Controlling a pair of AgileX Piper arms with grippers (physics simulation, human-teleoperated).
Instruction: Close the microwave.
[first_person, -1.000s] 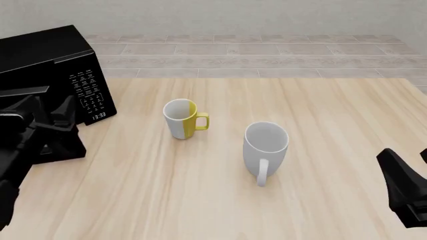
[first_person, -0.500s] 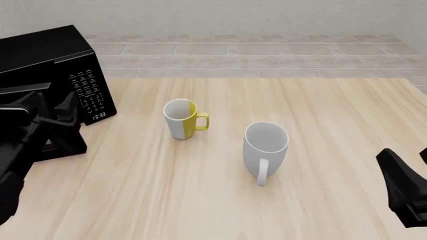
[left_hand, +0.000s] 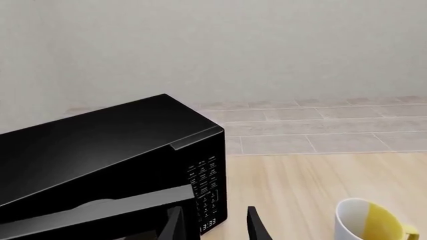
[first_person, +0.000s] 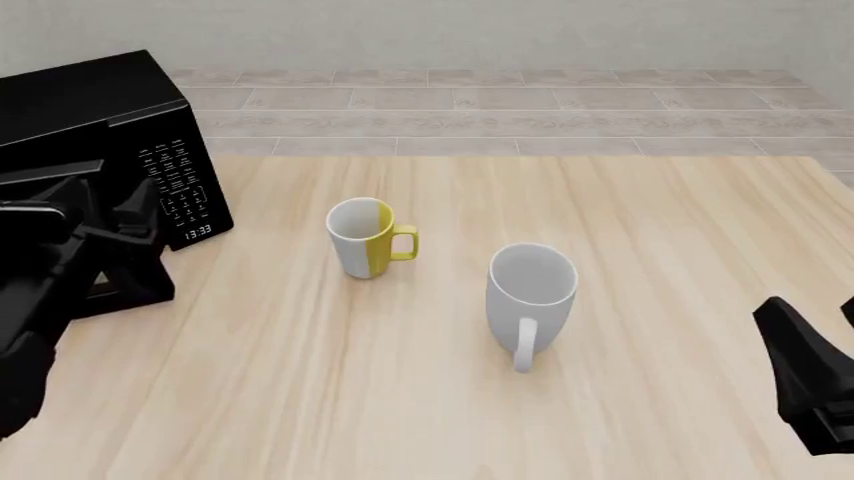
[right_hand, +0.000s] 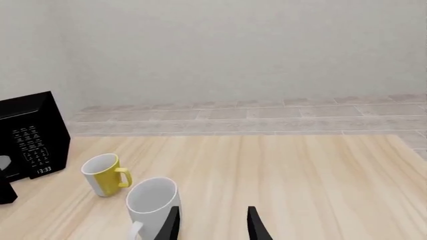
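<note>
the microwave (first_person: 94, 150) sits at the worktop's (first_person: 534, 420) far left, door ajar; the left gripper (left_hand: 212, 227), spread and empty, sits against the door, apparently to push it shut. the right gripper (right_hand: 212, 225), also spread, idles well right of the microwave.

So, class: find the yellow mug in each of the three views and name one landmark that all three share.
Front view: the yellow mug stands left of centre on the table, right of the microwave.
Left wrist view: only part of the mug shows, at the bottom right corner.
Right wrist view: the mug is at lower left, beside the white mug.
Shared landmark: the microwave's keypad panel, seen in all three.
</note>
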